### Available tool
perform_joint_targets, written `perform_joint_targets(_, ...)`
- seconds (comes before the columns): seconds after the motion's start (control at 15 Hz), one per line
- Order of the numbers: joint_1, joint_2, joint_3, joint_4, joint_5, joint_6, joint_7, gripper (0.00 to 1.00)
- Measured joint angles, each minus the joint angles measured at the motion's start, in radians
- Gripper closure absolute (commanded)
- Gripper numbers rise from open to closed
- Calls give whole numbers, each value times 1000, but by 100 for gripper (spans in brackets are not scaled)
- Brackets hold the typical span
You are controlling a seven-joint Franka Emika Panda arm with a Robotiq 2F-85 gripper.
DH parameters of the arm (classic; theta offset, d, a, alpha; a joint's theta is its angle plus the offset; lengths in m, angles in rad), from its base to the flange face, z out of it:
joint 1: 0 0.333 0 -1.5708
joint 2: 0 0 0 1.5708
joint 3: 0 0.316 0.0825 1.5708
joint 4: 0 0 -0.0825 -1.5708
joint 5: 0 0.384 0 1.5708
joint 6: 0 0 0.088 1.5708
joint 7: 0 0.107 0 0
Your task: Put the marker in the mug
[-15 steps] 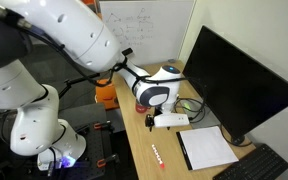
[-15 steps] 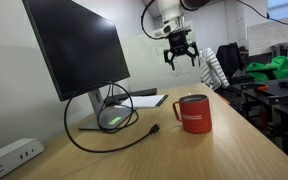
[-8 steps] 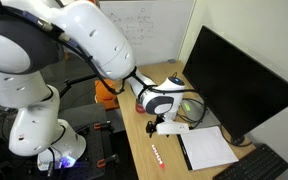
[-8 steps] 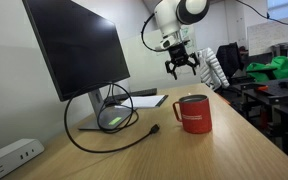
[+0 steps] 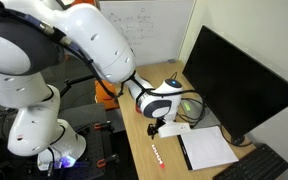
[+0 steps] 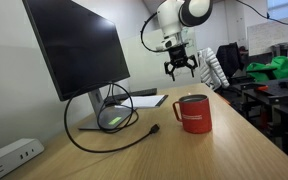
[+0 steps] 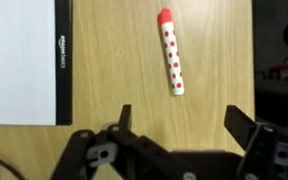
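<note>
The marker [image 7: 171, 52], white with red dots and a red cap, lies on the wooden desk; in the wrist view it is just ahead of my open gripper [image 7: 182, 125], between the finger lines. It also shows in an exterior view [image 5: 158, 155] near the desk's edge, below my gripper [image 5: 155, 130]. The red mug [image 6: 193, 113] stands upright on the desk, nearer the camera than my gripper [image 6: 180, 70], which hangs open and empty above the desk. The mug does not show in the wrist view.
A white notepad [image 7: 19, 60] [image 5: 206, 148] lies beside the marker. A black monitor [image 6: 79, 50] stands along the desk with looped cables [image 6: 114, 110] at its foot. A keyboard [image 5: 259, 165], a power strip [image 6: 9, 155] and an orange object [image 5: 106, 95] are around.
My gripper has come down. It stays open. The marker and mug have not moved.
</note>
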Motion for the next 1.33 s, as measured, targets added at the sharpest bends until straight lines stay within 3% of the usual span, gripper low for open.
perform_joint_targets(0.2,-66,19,17,-57,94,134,-227,0)
perform_joint_targets(0.47,-172,55,101,-79,382,145,-582,0)
perform_joint_targets(0.6,-201,63,105,-79,420,144,-671,0)
perform_joint_targets(1.07,-234,101,64,-57,409,148,-732,0)
perform_joint_targets(1.33,-228,171,59,-18,355,169,-701,9)
